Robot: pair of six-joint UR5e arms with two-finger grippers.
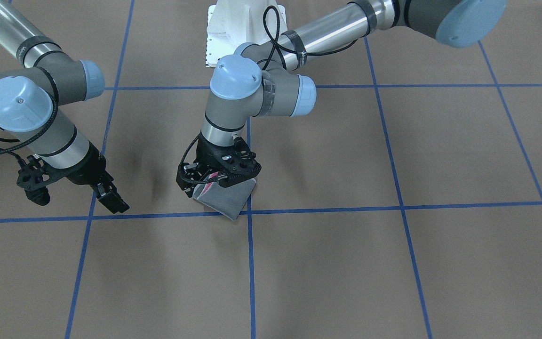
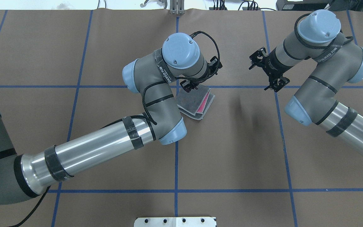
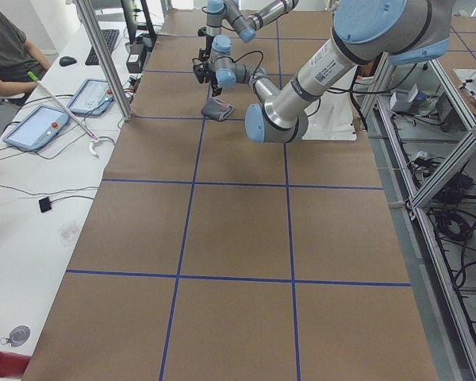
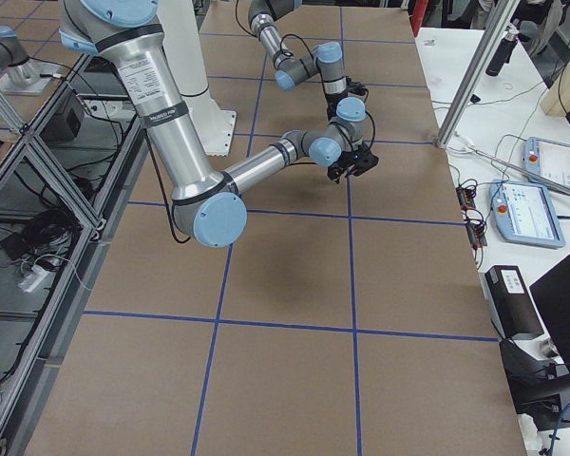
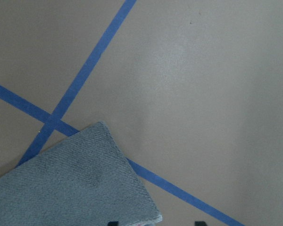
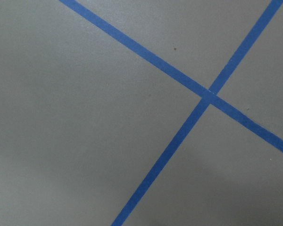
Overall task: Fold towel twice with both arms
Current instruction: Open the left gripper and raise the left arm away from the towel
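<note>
The towel (image 2: 196, 103) lies folded on the brown table, grey face up, with a pink strip showing between its layers at the right side. Seen from the front, the towel (image 1: 227, 198) sits on a blue tape crossing. My left gripper (image 2: 190, 87) hovers over its far edge, jaws open; the left wrist view has a grey towel corner (image 5: 80, 188) and two dark fingertips apart at the bottom edge. My right gripper (image 2: 275, 84) hangs open over bare table well to the right, holding nothing; from the front, the right gripper (image 1: 112, 198) is left of the towel.
Blue tape lines (image 2: 176, 148) divide the brown table cover into squares. The white pedestal (image 1: 243, 28) stands at the robot's side of the table. A side bench with tablets (image 3: 40, 127) and a seated person runs along the table's far edge.
</note>
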